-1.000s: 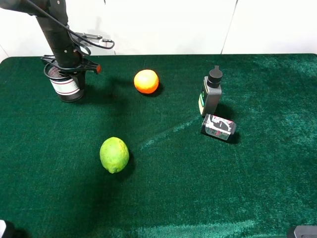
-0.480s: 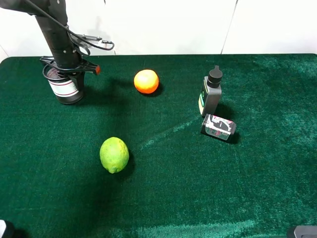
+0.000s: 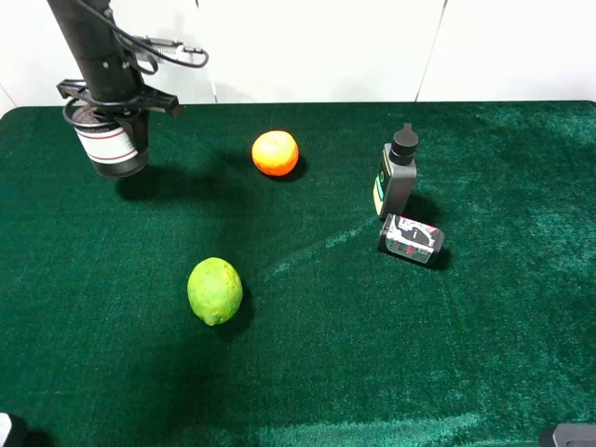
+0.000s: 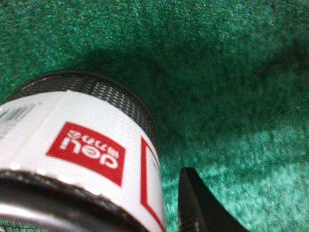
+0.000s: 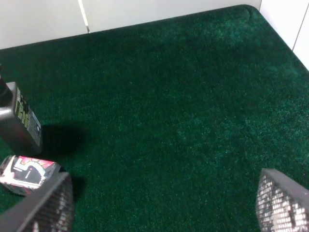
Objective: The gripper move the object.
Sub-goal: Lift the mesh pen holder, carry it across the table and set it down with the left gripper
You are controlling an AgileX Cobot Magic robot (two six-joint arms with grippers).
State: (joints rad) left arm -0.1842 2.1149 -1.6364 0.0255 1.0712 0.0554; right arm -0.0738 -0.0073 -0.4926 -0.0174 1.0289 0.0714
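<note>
The black wire-mesh pen cup (image 3: 110, 146), with its white band and red stripes, hangs at the far left of the green table (image 3: 372, 354), lifted a little above the cloth with its shadow beneath it. My left gripper (image 3: 108, 105) is shut on the cup's rim from above. The left wrist view shows the cup (image 4: 82, 145) close up, with one black finger (image 4: 198, 205) beside it. My right gripper (image 5: 164, 200) is open and empty over bare cloth at the right side of the table.
An orange (image 3: 275, 153) lies right of the cup. A green lime (image 3: 214, 291) lies nearer the front. A grey bottle with a black cap (image 3: 398, 177) stands right of centre, with a small patterned jar (image 3: 411, 238) on its side in front of it.
My left gripper has risen and shifted left with the pen cup in it, lifting the cup off the cloth. The fruits, bottle and jar have not moved.
</note>
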